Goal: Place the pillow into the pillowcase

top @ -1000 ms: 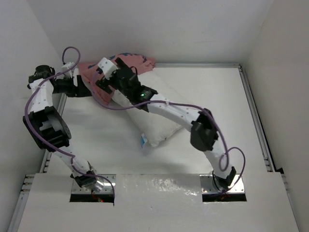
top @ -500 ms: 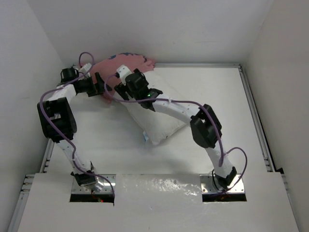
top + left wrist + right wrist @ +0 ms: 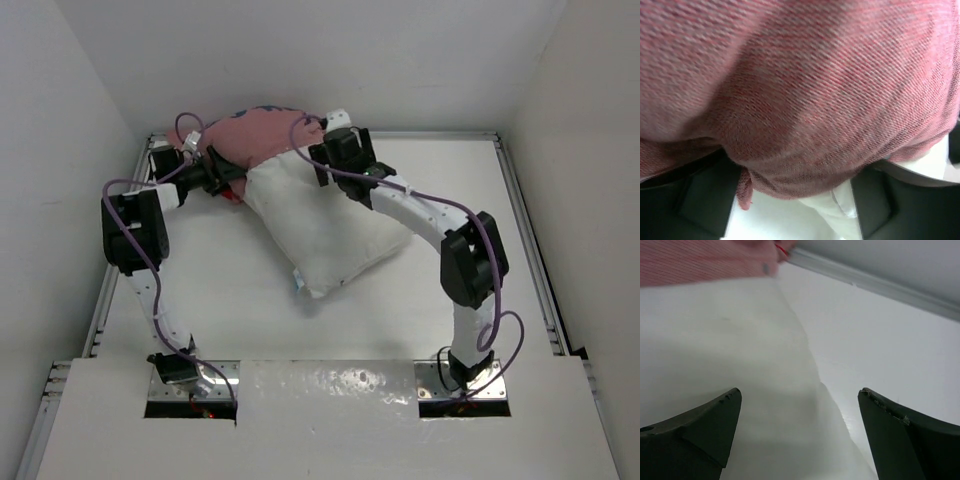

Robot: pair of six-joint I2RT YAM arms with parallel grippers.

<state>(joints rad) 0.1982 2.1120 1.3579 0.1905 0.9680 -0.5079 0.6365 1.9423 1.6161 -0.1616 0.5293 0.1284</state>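
The pillow lies flat on the white table, set diagonally. Its near corner, the one with the small blue tag, points toward the arm bases. Its far end reaches toward the far left corner of the table. At that end the pillowcase sits as a bunched pink heap. It shows the pale inner side, with a little dark print on top. It covers the far edge of the pillow, while most of the white body is outside the sack.

The left gripper is at the left side of the heap, close to the place where pink cloth and white pillow meet. In the left wrist view the pink weave fills almost the whole picture. A hem hangs down between the two dark fingers, and a piece of the white pillow shows under it. The fingers stand wide apart and do not press the cloth.

The right gripper is at the right side of the heap, over the far right edge of the pillow. In the right wrist view its two dark fingertips are spread wide, with the edge of the pillow lying between and below them. Nothing is clamped there. The pink cloth is at the top left of this view, and the metal rail at the border of the table runs behind it.
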